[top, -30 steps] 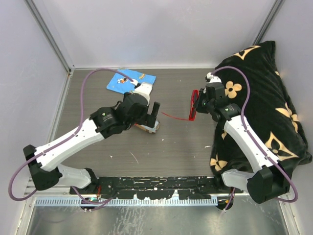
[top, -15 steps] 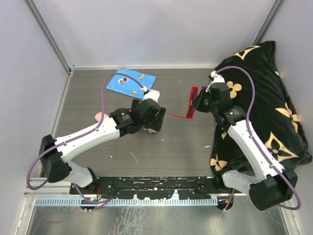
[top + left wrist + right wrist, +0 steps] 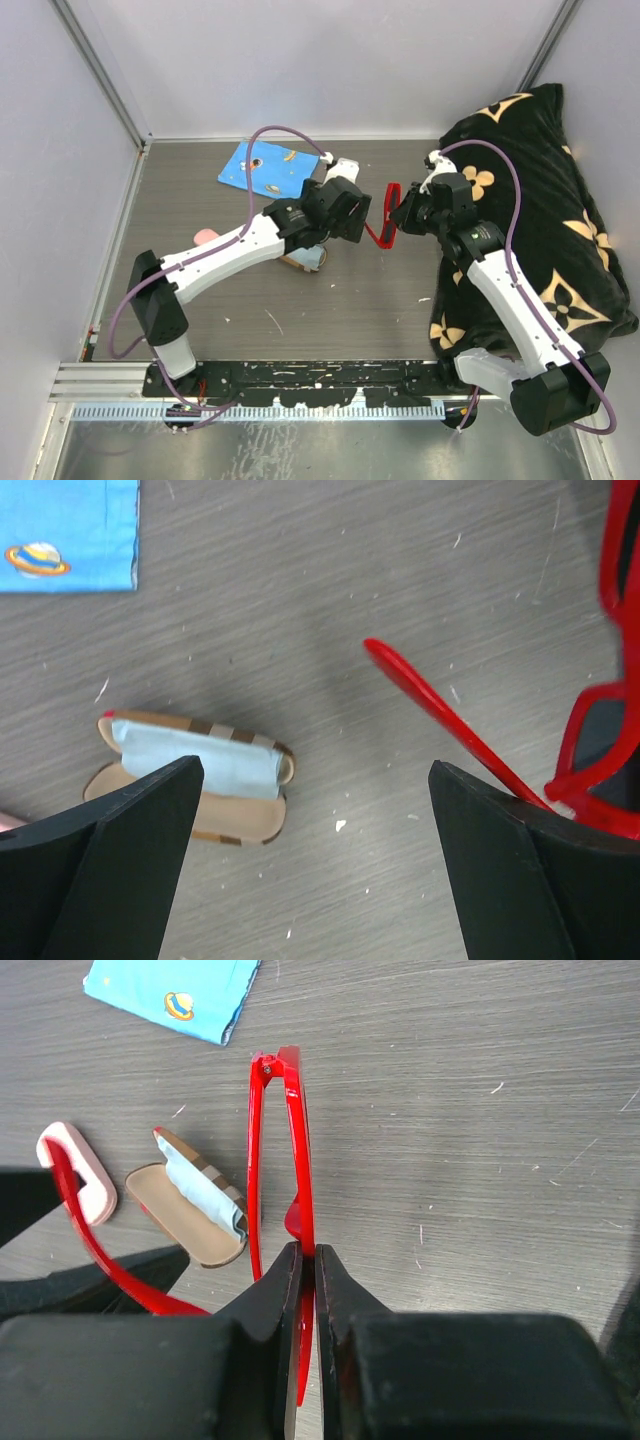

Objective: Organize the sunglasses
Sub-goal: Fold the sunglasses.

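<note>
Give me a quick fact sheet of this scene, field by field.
Right gripper: shut on the red sunglasses
Left gripper: open, beside the sunglasses' unfolded temple arm
Open brown case: lying on the table, pale cloth inside
Blue printed cloth: flat, far side of the table
Black patterned blanket: heaped at the right edge

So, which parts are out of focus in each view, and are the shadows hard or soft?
Left wrist view: the black fingers of the left claw are blurred; the open brown striped glasses case is sharp. Right wrist view: the right claw is blurred, the bright red plastic sunglasses it pinches sharper farther out. Top view: even light, soft shadows on the grey table.
</note>
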Robot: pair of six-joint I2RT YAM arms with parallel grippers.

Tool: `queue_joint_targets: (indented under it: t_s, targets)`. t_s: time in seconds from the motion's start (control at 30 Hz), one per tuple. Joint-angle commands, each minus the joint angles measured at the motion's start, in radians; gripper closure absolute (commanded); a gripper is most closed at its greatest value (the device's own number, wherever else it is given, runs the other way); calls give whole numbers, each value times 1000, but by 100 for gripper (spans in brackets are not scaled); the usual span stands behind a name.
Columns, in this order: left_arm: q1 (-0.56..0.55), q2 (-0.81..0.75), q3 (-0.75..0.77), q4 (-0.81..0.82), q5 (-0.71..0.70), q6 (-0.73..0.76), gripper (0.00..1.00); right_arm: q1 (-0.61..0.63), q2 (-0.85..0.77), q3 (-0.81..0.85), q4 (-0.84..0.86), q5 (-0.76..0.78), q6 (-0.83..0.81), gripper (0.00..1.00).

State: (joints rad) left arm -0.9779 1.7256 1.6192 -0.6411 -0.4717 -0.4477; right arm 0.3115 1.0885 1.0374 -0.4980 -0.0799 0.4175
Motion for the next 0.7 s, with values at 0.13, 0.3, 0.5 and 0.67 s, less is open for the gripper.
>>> queue_joint_targets:
  t_s: [0.13,0.3,0.5,0.67]
  targets:
    - [10,99,188,4,34,56,2,-1,-34,-13,35,-71,-24,100]
    - [10,155,287,-16,105,45,2,-2,-37,-18,40,-103,-21,100]
    - [9,211,379,-37,152,41,2,-1,-52,-27,56,-132,-17,100]
    - [10,223,391,-49,165,41,2,-1,-67,-38,66,-113,-16,100]
